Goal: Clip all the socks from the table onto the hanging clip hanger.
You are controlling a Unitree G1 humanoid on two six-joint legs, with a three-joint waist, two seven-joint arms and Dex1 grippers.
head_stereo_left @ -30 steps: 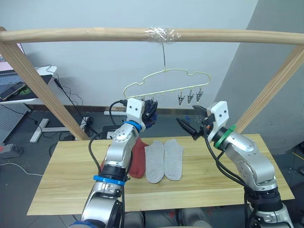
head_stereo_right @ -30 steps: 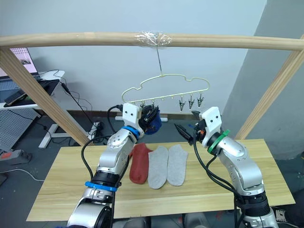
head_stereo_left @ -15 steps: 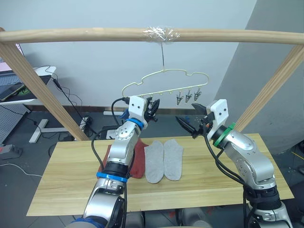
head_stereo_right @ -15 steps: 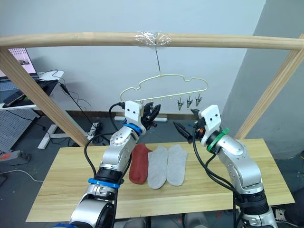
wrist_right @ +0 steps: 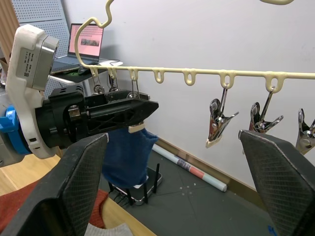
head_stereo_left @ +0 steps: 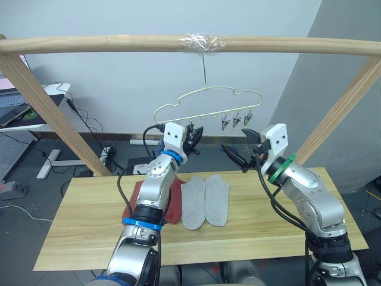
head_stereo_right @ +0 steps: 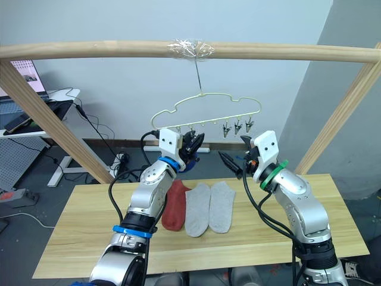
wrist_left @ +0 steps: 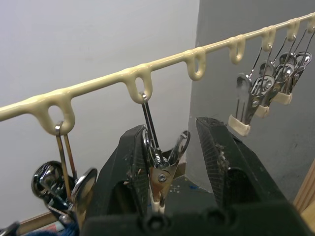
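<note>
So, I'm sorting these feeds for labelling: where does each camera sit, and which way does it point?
Left and right eye: on the head, looking forward and down over both arms at the table, grey socks and hanger.
Left wrist: on the left arm, looking along its open fingers, which straddle a metal clip.
Right wrist: on the right arm, between its open fingers, facing the left gripper and a blue sock.
All views share the hanger.

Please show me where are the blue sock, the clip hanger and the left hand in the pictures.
blue sock [wrist_right: 129, 156]: right wrist view, middle of the hanging knit.
clip hanger [head_stereo_left: 205, 90]: left eye view, top of the wavy wire under the hook.
left hand [wrist_left: 173, 147]: left wrist view, gap between its fingers, around a metal clip.
</note>
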